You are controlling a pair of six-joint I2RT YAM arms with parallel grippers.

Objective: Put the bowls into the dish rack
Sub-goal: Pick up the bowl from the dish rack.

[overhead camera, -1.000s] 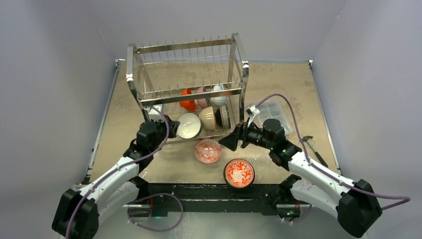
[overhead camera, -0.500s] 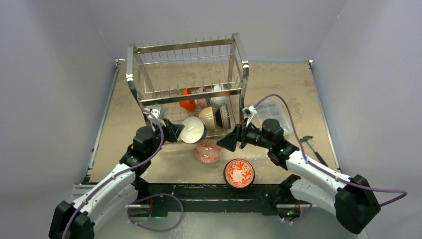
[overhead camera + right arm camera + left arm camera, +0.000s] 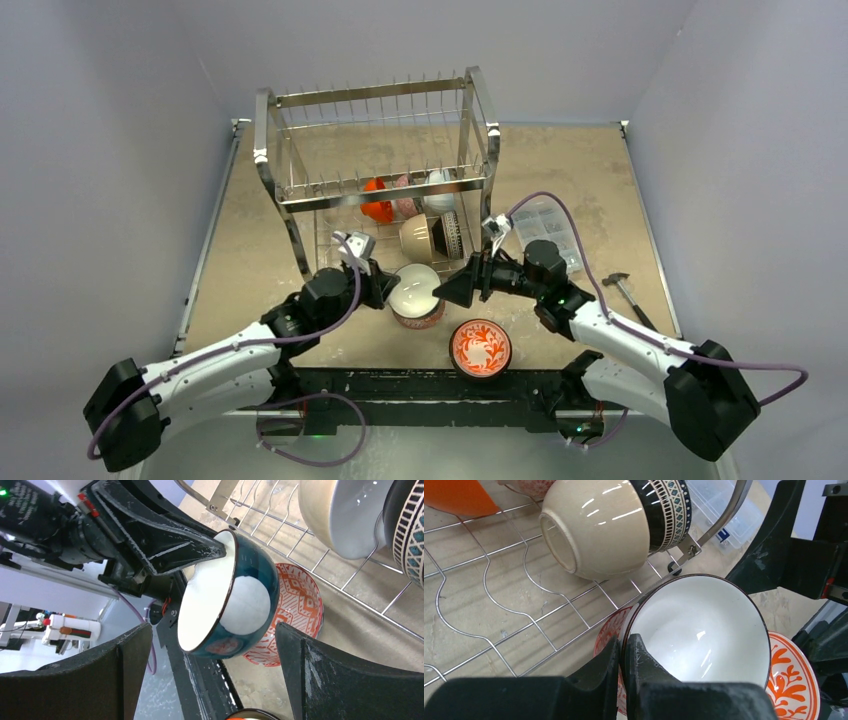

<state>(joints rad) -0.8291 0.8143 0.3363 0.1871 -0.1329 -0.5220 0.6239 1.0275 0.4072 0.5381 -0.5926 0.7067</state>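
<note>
Teal bowl [image 3: 240,600], rim tight in left gripper [image 3: 622,647], above red-patterned bowl [image 3: 300,605], before wide-open right gripper [image 3: 447,290]

Top view. Work surface: a table [image 3: 600,180] with a mottled tan-brown top, pale scuffs toward 12 and 2 o'clock. Enclosure: plain pale grey-lavender panels on three sides, namely the back wall [image 3: 420,50] at 12 o'clock, the left wall [image 3: 100,200] at 9 and the right wall [image 3: 750,150] at 3. No windows seen. A thin metal rail [image 3: 205,260] runs along the table's 9 o'clock edge, and a matching rail [image 3: 652,230] along the 3 o'clock edge. A black beam [image 3: 420,385] spans the 6 o'clock edge. Light is even and diffuse, shadows soft and short.
</note>
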